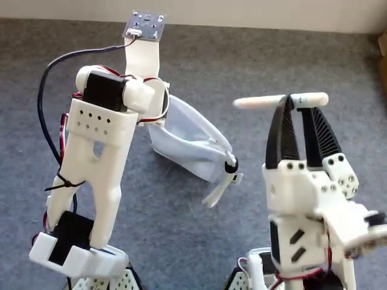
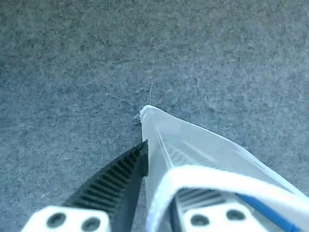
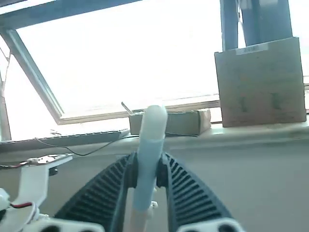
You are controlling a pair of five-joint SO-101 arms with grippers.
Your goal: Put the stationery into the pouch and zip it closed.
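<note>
**A:** How will the pouch (image 1: 187,142) handle?

**B:** It looks thin, translucent and floppy. I'd judge it light and likely to sag wherever nothing holds it. The left gripper (image 2: 149,159) is pinched onto its edge at the left end, one ribbed finger (image 2: 126,170) against the outside of the wall. From there the body trails right and nearer across the grey mat (image 1: 242,54). The zip pull (image 1: 230,166) sits at its near-right end.

**A:** So where would you take hold of it?

**B:** At the rim, as it is held now. Gripped mid-panel, it would probably just crumple.

**A:** And the pen (image 1: 281,101)?

**B:** It's rigid, smooth and light, so I'd expect it to be slippery and able to swivel in a pinch. The right gripper (image 1: 296,104) is clamped on it a little off-centre. The pen lies crosswise, left to right, with the longer part pointing left toward the pouch.

**A:** How far is it from the pouch?

**B:** It's well apart, to the right and farther back than the zip pull. The pouch mouth seems to gape toward that side.
</note>
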